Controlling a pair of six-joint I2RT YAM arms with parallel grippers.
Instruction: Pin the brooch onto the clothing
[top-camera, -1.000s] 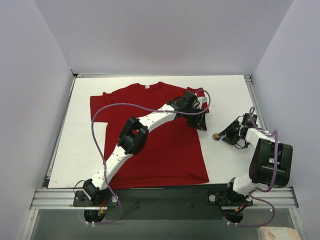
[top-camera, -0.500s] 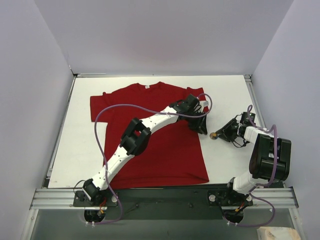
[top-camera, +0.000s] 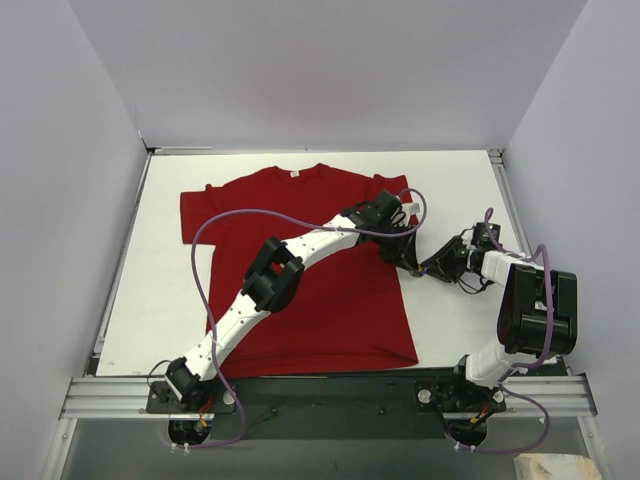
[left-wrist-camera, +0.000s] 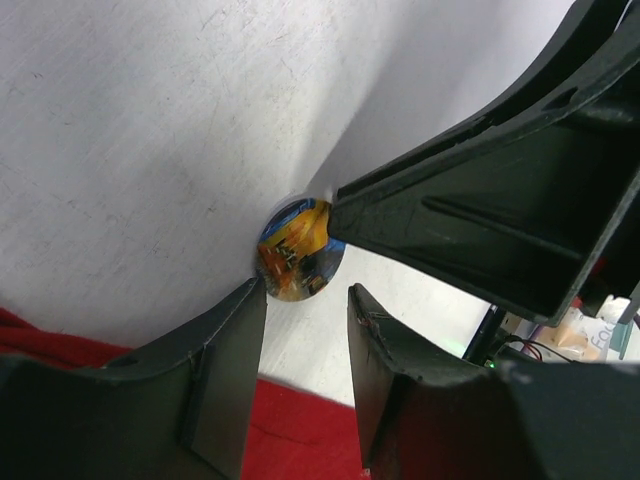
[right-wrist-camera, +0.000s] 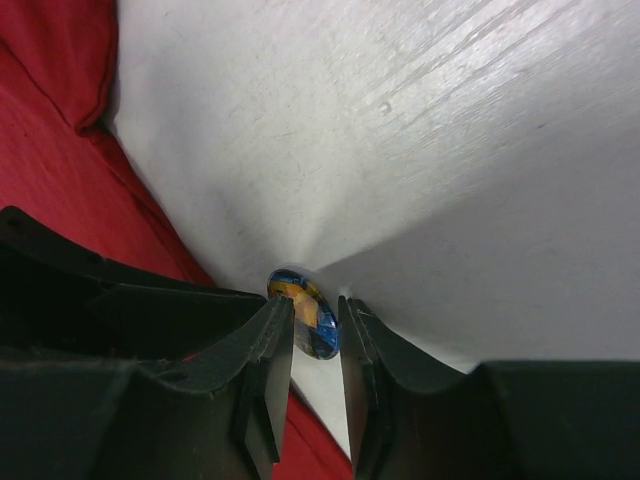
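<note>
right end effector (right-wrist-camera: 315, 308) narrow, pinching brooch (right-wrist-camera: 305, 315) just off t-shirt's (top-camera: 230, 215) right edge, over white bench (top-camera: 450, 190). left end effector (left-wrist-camera: 307, 295) half open, empty, tips just beside brooch. not pinned yet, nothing thru cloth; most of job left imo.

The shirt (top-camera: 340, 300) lies flat on the table (top-camera: 160, 290), with its neck toward the far side and its hem toward the arms' bases. The left arm (top-camera: 310, 240) crosses over it from the near left to its far right sleeve. The left gripper (top-camera: 404, 260) is at the shirt's right edge. The right gripper (top-camera: 427, 269) is just to its right, over bare table, meeting it tip to tip. The brooch (right-wrist-camera: 305, 312) sits between the right gripper's fingers, just beyond the left gripper's tips and right beside the shirt's edge.
</note>
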